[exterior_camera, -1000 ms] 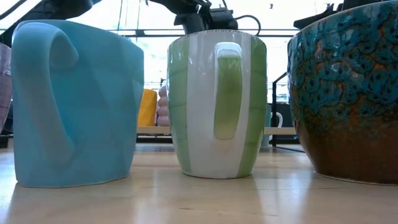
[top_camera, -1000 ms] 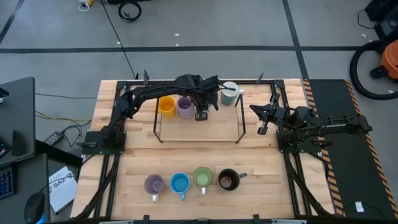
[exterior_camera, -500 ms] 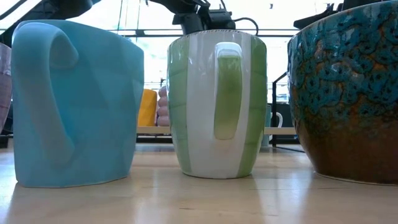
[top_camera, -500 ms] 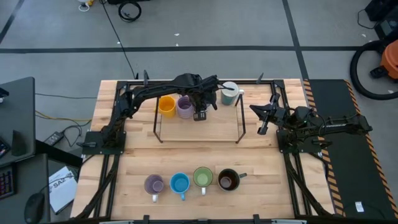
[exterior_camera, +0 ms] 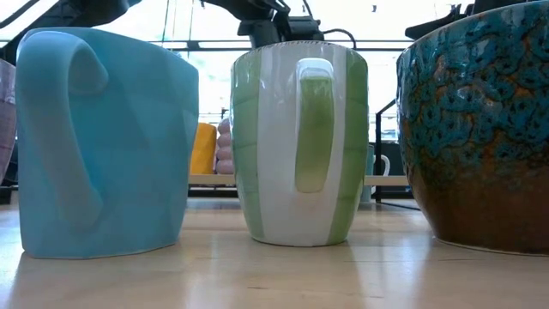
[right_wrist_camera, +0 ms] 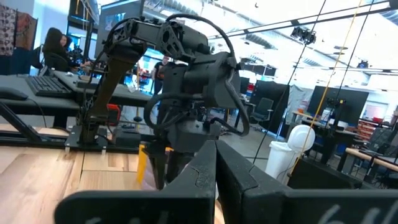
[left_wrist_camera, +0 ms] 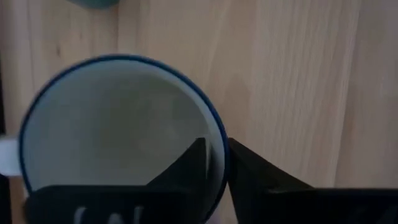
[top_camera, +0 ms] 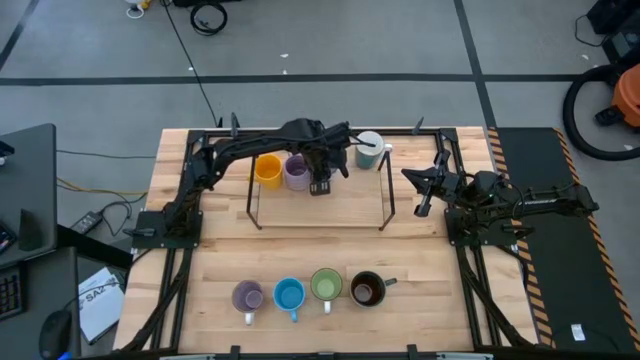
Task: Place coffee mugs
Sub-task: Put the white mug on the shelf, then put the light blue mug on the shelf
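In the high view my left gripper point(top_camera: 321, 183) reaches over the wooden rack shelf point(top_camera: 350, 205) at the far side, next to the purple mug point(top_camera: 296, 172) and the orange mug point(top_camera: 267, 168). The left wrist view shows it opening at a white mug with a blue rim point(left_wrist_camera: 118, 130). The pale white-blue mug point(top_camera: 368, 149) stands at the rack's far right corner. Lavender point(top_camera: 247, 296), bright blue point(top_camera: 289, 295), green point(top_camera: 325, 285) and dark point(top_camera: 366, 289) mugs stand in a row near the table's near edge. My right gripper point(top_camera: 420, 207) waits shut, right of the rack. My left gripper point(left_wrist_camera: 214, 149) straddles the white mug's rim point(left_wrist_camera: 219, 140), one finger point(left_wrist_camera: 189, 165) inside the mug and one point(left_wrist_camera: 252, 171) outside. The fingers come from above, pointing down. The mug is upright.
The rack's dark wire frame point(top_camera: 388, 190) surrounds the shelf. In the low view the blue point(exterior_camera: 103, 142), green point(exterior_camera: 300, 142) and dark patterned point(exterior_camera: 476, 129) mugs fill the foreground. Bare wood point(top_camera: 320, 250) lies between the rack and the near row.
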Controlling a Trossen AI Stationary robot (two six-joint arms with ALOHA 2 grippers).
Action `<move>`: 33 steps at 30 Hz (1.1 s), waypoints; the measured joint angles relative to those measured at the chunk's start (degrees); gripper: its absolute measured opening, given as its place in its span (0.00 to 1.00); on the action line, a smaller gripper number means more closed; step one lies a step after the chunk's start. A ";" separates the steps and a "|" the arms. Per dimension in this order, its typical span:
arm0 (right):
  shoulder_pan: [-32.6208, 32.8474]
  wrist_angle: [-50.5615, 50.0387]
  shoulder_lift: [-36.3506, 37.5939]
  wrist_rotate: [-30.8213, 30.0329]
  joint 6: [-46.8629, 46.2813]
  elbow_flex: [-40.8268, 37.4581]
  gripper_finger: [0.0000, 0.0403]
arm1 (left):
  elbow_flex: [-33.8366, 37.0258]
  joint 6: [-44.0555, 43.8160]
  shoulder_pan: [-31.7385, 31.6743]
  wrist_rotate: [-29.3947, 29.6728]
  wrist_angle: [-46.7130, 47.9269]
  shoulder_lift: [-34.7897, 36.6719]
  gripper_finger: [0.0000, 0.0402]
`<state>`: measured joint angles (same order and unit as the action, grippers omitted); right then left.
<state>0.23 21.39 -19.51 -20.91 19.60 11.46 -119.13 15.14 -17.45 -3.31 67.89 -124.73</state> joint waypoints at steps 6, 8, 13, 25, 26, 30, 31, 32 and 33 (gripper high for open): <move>0.00 -0.04 0.00 0.02 0.00 0.00 0.02 | -0.02 -0.82 0.07 0.40 -0.99 0.32 0.30; 0.00 -0.04 0.00 0.02 0.02 0.00 0.02 | -0.02 -0.77 0.07 0.52 -0.91 0.74 0.33; 0.00 -0.02 0.02 0.02 0.04 0.00 0.02 | -0.11 -0.74 0.00 0.56 -2.77 2.18 0.36; 0.00 0.06 0.02 0.13 0.18 0.00 0.02 | -0.13 2.29 -0.24 4.98 -7.80 3.76 0.36; 0.00 0.11 0.02 0.11 0.25 0.00 0.02 | -0.13 2.23 -0.36 4.98 -8.55 3.76 0.36; 0.00 0.07 0.02 0.07 0.12 0.00 0.02 | -0.13 3.05 -0.48 5.04 -14.63 3.76 0.36; 0.00 0.07 0.02 0.09 0.10 0.00 0.02 | -0.13 3.35 -0.47 5.02 -16.60 3.76 0.36; 0.00 0.08 0.02 0.09 0.10 0.00 0.02 | -0.13 3.56 -0.41 5.02 -18.49 3.76 0.36; 0.00 0.07 0.02 0.09 0.10 0.00 0.02 | -0.13 3.58 -0.37 5.00 -20.23 3.76 0.36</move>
<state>0.23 21.45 -19.49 -20.82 19.70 11.46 -119.26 18.72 -17.82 1.69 47.66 -120.97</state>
